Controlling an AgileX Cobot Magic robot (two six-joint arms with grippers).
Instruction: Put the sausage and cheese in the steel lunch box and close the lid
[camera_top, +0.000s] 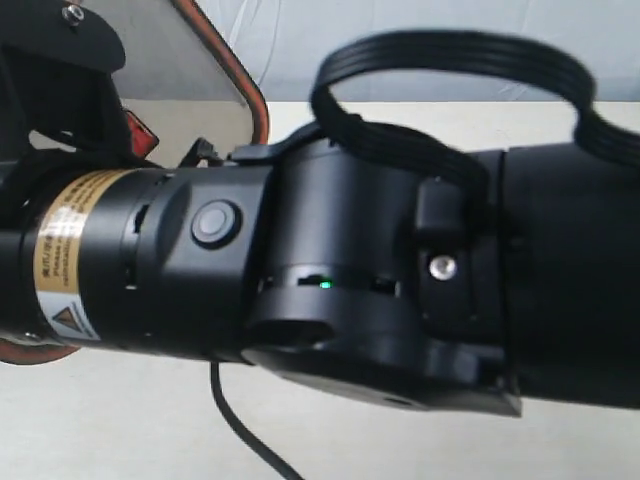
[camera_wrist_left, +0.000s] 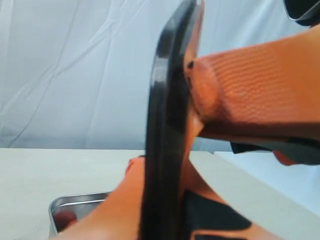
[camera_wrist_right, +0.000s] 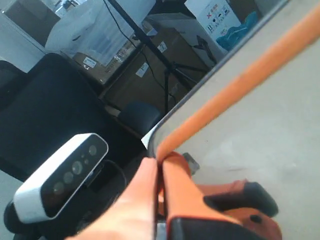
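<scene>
Gripping the lid (camera_wrist_left: 161, 75) upright and edge-on, the left gripper (camera_wrist_left: 165, 132) clamps both its faces, with the lunch box (camera_wrist_left: 75, 201) below. The right gripper (camera_wrist_right: 160, 172) is pinched shut on the lid's rim. An arm (camera_top: 330, 270) stretches level.

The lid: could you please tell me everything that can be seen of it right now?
The lid is a smoky, translucent plastic-looking panel with a dark rim, a rounded corner and an orange seal running along its edge. It is held clear of the table and appears edge-on in the left wrist view. Its rim is pinched by the left end effector and the right end effector. Its centre is hidden.
</scene>
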